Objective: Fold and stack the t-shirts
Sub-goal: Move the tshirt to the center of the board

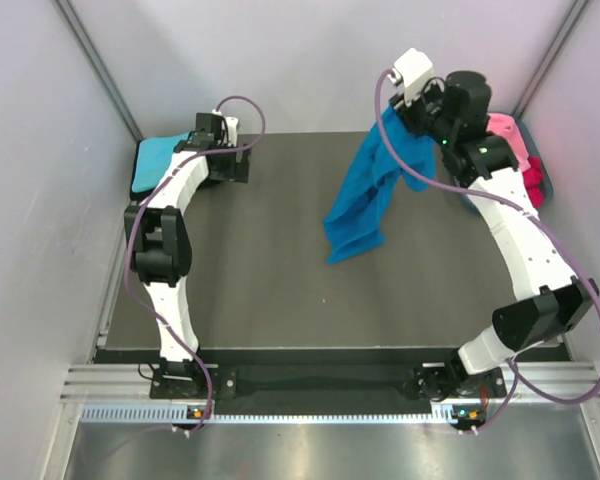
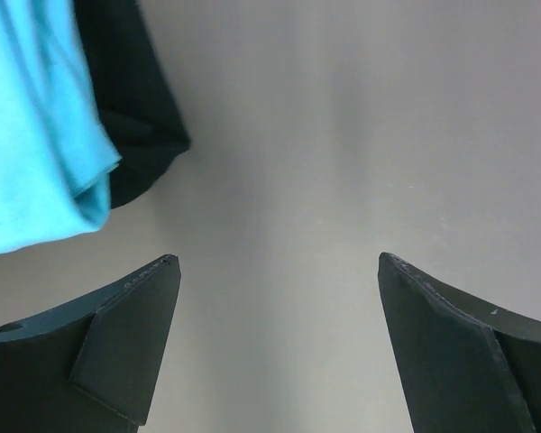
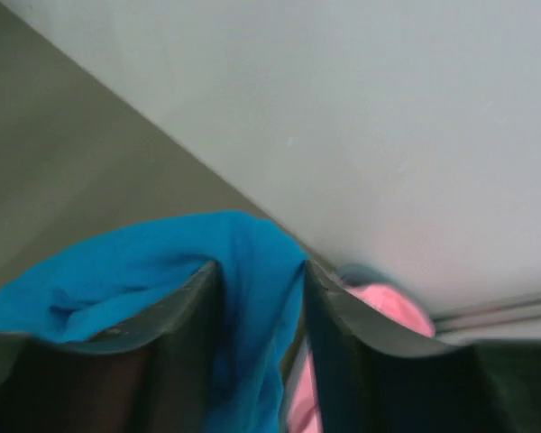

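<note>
My right gripper (image 1: 398, 118) is opening with the bright blue t-shirt (image 1: 365, 200) still between its fingers, raised at the back right, so the shirt hangs down and its lower end rests on the dark mat. In the right wrist view the blue cloth (image 3: 252, 289) fills the gap between the gripper's (image 3: 260, 264) fingers. The turquoise t-shirt (image 1: 160, 158) lies folded at the far left corner and also shows in the left wrist view (image 2: 27, 135). My left gripper (image 1: 232, 165) is just right of it, open and empty (image 2: 279, 262). Pink t-shirts (image 1: 505, 135) and a crimson one (image 1: 536, 182) lie at the far right.
The dark mat (image 1: 280, 270) covers the table between grey side walls. The pink cloth (image 3: 379, 311) shows in the right wrist view beside a grey-blue rim (image 3: 361, 271). A black pad (image 2: 135, 117) lies under the turquoise shirt.
</note>
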Robot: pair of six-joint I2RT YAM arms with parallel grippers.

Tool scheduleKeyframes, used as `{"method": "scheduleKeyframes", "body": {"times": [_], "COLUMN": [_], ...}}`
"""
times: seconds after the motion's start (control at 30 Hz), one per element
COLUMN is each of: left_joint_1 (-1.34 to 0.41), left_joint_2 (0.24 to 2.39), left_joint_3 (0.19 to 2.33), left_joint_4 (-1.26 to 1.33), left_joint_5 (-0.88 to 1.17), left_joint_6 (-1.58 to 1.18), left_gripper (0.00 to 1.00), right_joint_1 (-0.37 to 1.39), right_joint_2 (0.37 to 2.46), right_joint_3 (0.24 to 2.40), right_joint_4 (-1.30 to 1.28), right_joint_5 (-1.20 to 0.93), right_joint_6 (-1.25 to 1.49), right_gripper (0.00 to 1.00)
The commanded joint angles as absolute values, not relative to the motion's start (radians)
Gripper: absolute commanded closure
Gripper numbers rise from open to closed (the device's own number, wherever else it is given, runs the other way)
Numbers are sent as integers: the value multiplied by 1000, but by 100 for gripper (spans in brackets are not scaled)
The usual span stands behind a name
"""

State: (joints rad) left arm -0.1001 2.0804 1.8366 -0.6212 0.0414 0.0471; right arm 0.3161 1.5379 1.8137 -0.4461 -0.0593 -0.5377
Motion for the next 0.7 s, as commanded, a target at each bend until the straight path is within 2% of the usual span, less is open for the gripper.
{"method": "scheduleKeyframes", "body": {"times": [0.0, 0.1, 0.2, 0.23, 0.33, 0.47, 0.67], "left_joint_1": [-120, -135, -147, -152, -159, -178, -215], "left_joint_2": [2023, 2005, 1973, 1959, 1950, 1945, 1939], "left_joint_3": [1844, 1826, 1775, 1746, 1710, 1660, 1652], "left_joint_4": [-594, -607, -615, -615, -626, -637, -644], "left_joint_5": [84, 118, 165, 188, 273, 359, 356], "left_joint_6": [40, 77, 117, 120, 109, 97, 98], "left_gripper": [5, 8, 12, 15, 21, 27, 27], "right_joint_1": [301, 273, 264, 264, 301, 389, 446], "right_joint_2": [1613, 1634, 1612, 1602, 1595, 1591, 1634], "right_joint_3": [1698, 1654, 1614, 1602, 1539, 1386, 1276], "right_joint_4": [-399, -429, -511, -579, -681, -703, -672], "right_joint_5": [58, 77, -101, -223, -325, -345, -342], "right_joint_6": [-515, -525, -636, -714, -843, -972, -1037], "right_gripper": [46, 41, 43, 44, 48, 50, 48]}}
